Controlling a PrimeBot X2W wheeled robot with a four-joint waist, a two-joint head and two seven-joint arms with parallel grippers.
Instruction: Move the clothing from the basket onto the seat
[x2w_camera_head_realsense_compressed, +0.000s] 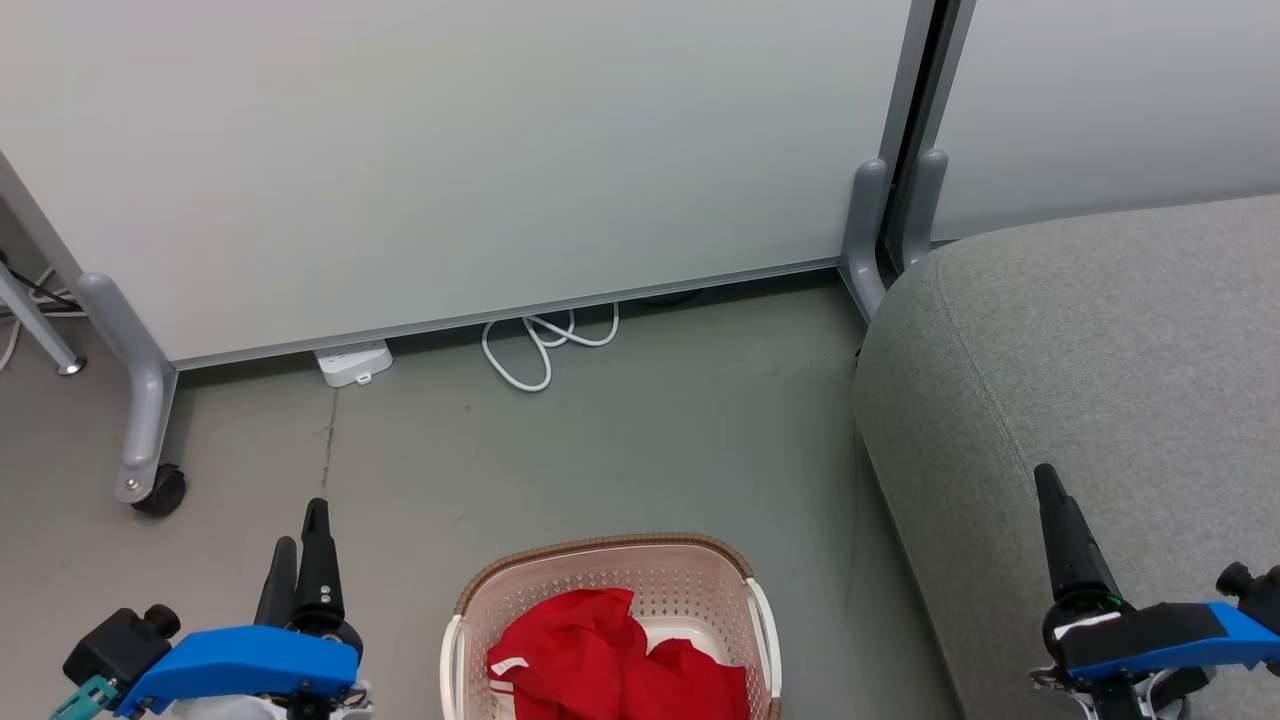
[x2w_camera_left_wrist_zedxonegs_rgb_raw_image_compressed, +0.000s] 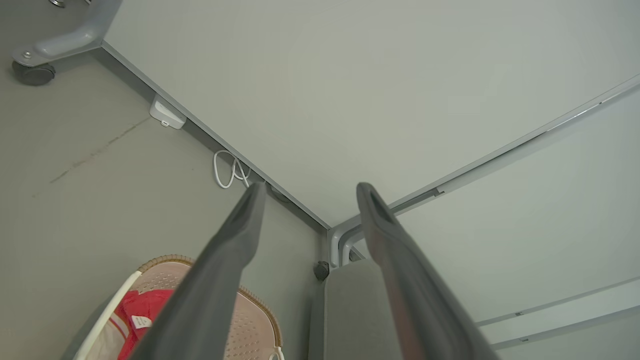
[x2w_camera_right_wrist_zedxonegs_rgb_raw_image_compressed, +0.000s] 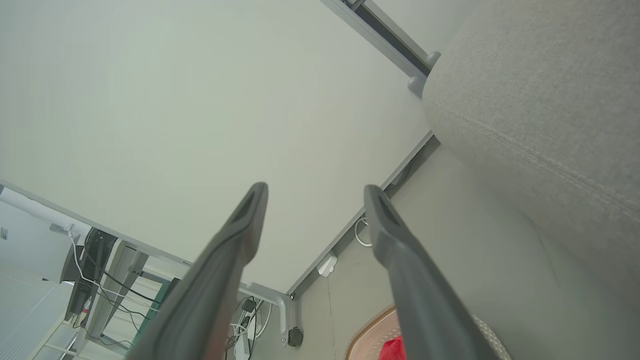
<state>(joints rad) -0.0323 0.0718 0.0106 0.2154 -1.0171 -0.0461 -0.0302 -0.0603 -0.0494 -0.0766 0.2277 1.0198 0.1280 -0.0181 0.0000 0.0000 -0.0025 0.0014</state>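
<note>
- floor (x2w_camera_head_realsense_compressed: 640, 430) runs open and grey from the basket (x2w_camera_head_realsense_compressed: 600, 548) up to the bottom rail of the white partition (x2w_camera_head_realsense_compressed: 450, 150).
- over on the right the seat (x2w_camera_head_realsense_compressed: 1100, 350) comes in big and grey, its rounded corner close to the partition posts (x2w_camera_head_realsense_compressed: 868, 230). its seamed edge runs down toward the bottom of the head view, and a strip of bare floor lies between that edge and the basket.
- along the partition's foot we have a looped white cable (x2w_camera_head_realsense_compressed: 545, 345) and a white power block (x2w_camera_head_realsense_compressed: 352, 362); off to the left, a grey leg on a black caster (x2w_camera_head_realsense_compressed: 160, 492).
- basket stands on the floor, low in the middle between the two grippers, brown rim up, near side cut off by the picture's edge.
- inside it sits the clothing (x2w_camera_head_realsense_compressed: 610, 650): a crumpled red heap with a white tag (x2w_camera_head_realsense_compressed: 505, 665) showing, all of it in the basket.
- left gripper (x2w_camera_left_wrist_zedxonegs_rgb_raw_image_compressed: 312, 187) hangs to the left of the basket, fingers spread wide, holding nothing.
- right gripper (x2w_camera_right_wrist_zedxonegs_rgb_raw_image_compressed: 315, 189) hangs over the seat's near part, fingers just as wide, holding nothing either.
- count: one basket, one seat, two grippers, one cable, one red heap; how many garments are in it i cannot tell.
</note>
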